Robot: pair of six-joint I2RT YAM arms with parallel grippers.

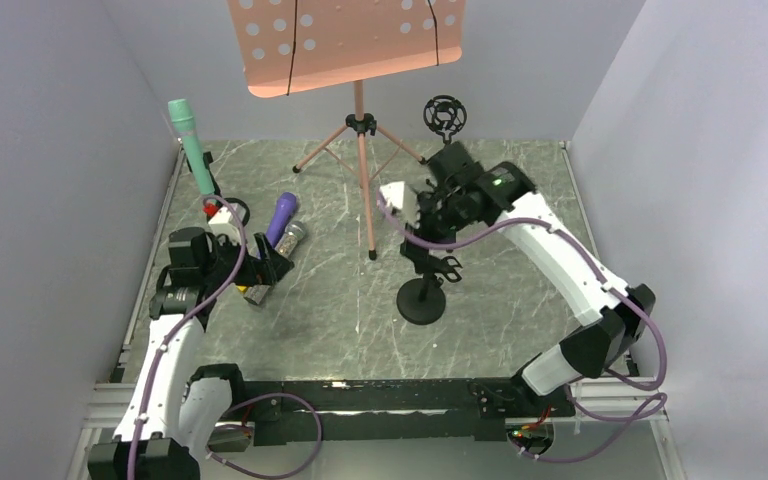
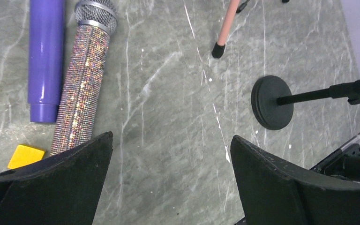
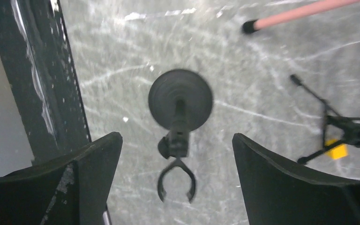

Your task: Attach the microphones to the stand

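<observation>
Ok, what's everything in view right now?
green mic: one, mint, tilted upright, far left
purple mic: one, purple, lying on table, left
silver mic: one, glittery silver, beside purple mic
clip stand: one, black, centre, clip empty
music stand: one, pink, back centre
shock mount: one, black, back, right of music stand
blocks: at least two, yellow, by lying mics
table: one, grey marble, under everything
left gripper: one, black, open by silver mic
right gripper: one, black, open above clip stand
</observation>
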